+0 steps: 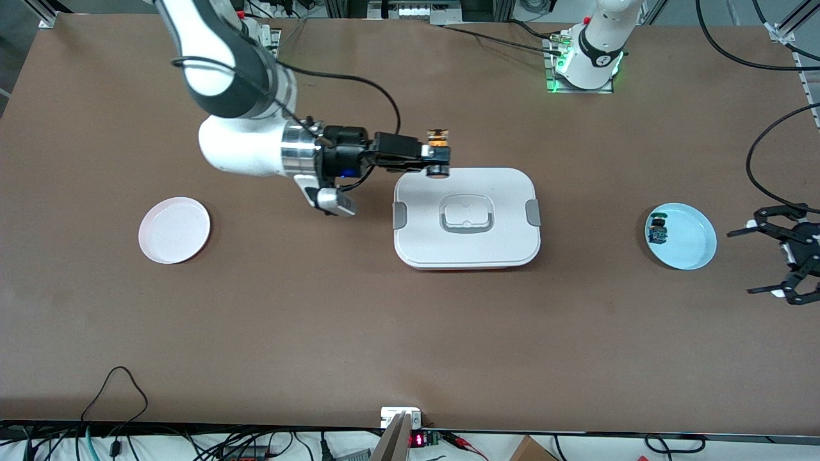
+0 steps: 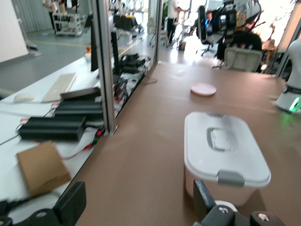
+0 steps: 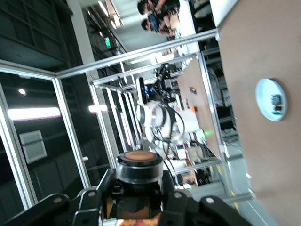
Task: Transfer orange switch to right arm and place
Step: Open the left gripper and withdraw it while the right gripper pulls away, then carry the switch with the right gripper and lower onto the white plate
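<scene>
My right gripper [image 1: 438, 155] is shut on the orange switch [image 1: 438, 137], a small black part with orange details. It holds the switch in the air over the edge of the white lidded box [image 1: 466, 218] that faces the robots' bases. In the right wrist view the switch [image 3: 139, 172] sits between the fingers [image 3: 91, 205], its orange cap facing the camera. My left gripper [image 1: 740, 263] is open and empty, beside the light blue plate [image 1: 695, 246] at the left arm's end of the table. Its fingers [image 2: 70, 203] stand wide apart in the left wrist view.
A pink plate [image 1: 174, 230] lies empty at the right arm's end of the table, also in the left wrist view [image 2: 203, 89]. The light blue plate holds a small blue and green part [image 1: 656, 230]. The white box [image 2: 225, 150] stands mid-table with its lid on.
</scene>
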You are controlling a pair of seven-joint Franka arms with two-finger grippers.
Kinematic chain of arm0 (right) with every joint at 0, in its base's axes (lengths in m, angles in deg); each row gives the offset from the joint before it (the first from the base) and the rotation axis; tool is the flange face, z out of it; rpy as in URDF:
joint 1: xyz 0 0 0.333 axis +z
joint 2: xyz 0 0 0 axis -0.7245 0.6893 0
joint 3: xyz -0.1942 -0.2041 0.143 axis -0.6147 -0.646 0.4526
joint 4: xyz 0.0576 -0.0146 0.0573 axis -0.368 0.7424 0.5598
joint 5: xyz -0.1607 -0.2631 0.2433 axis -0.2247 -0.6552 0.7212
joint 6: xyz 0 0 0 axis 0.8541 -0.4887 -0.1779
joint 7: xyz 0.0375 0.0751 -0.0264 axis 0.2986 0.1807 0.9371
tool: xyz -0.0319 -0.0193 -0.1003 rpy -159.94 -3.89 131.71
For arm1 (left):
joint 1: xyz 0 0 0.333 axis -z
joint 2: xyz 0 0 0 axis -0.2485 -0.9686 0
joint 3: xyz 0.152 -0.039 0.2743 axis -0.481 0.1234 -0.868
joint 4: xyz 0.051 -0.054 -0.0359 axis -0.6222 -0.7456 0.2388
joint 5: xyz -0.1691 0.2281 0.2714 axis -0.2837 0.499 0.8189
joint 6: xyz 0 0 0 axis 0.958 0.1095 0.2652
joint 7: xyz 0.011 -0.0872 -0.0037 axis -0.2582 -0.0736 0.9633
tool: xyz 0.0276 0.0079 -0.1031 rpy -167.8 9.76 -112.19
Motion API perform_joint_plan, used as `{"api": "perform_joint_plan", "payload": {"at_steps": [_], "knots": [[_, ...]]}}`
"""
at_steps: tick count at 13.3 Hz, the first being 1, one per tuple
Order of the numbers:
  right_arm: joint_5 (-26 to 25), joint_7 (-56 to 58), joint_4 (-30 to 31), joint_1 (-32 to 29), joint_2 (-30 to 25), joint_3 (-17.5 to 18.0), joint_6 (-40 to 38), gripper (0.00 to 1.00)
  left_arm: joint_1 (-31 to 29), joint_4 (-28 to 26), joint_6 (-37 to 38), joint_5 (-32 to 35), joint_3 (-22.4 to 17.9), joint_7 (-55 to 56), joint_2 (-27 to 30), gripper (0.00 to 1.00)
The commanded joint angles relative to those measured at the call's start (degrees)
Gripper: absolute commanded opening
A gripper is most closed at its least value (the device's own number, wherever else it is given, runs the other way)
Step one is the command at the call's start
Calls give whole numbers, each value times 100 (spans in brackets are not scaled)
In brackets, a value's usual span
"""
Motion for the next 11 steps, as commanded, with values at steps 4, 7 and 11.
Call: {"api": "perform_joint_plan", "payload": {"at_steps": [4, 7, 11], "knots": [[-1372, 126, 825, -864, -506, 64, -1019, 0, 242, 848, 82, 1951, -147, 993, 16, 100], [-2286, 126, 957, -1119, -550, 64, -1211, 0, 268, 901, -75, 2629, -234, 2353, 43, 100], [-3586, 196, 1151, -1742, -744, 64, -1940, 0, 916, 762, -277, 3552, -339, 3314, 514, 100]]}}
